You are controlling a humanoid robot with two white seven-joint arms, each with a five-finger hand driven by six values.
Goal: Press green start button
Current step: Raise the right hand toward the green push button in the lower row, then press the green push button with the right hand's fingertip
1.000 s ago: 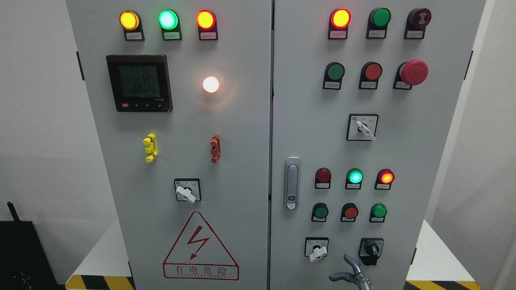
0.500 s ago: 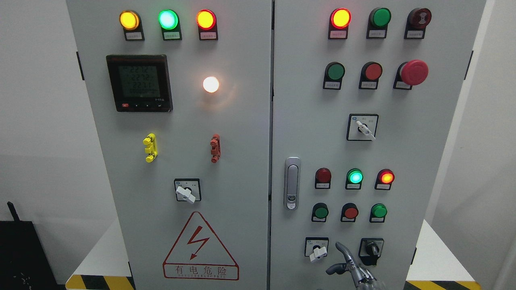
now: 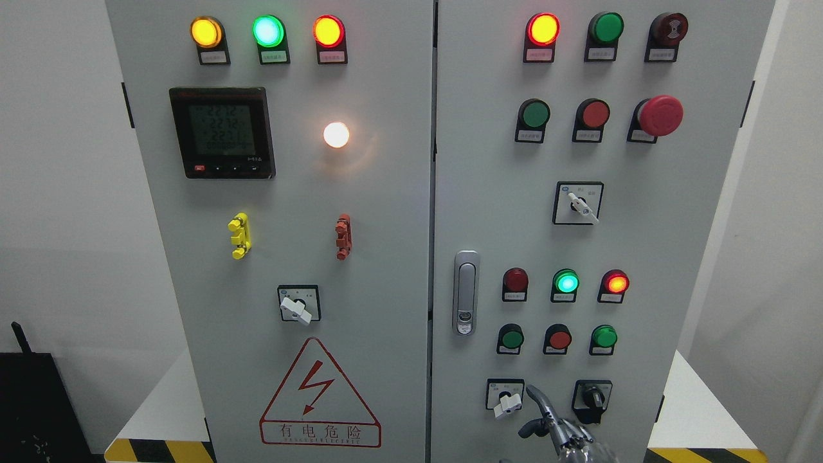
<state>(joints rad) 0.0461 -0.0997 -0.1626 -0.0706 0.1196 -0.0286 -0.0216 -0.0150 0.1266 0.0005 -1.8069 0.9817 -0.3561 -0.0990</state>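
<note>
Right robot hand (image 3: pixel 558 432) low at the cabinet's bottom edge, index finger (image 3: pixel 539 395) extended, pointing up-left, holding nothing. Green button (image 3: pixel 512 337) sits above and slightly left of that fingertip, apart; nearest green one, likely the target.

This looks like an industrial or electrical training room, probably a lab. A grey two-door control cabinet (image 3: pixel 437 212) fills the view, carrying pilot lamps, push buttons, a digital meter (image 3: pixel 222 132) on its left door and a high-voltage warning triangle (image 3: pixel 319 395) below that. Beneath the cabinet runs yellow-black hazard striping (image 3: pixel 157 451), with plain white walls behind
</note>
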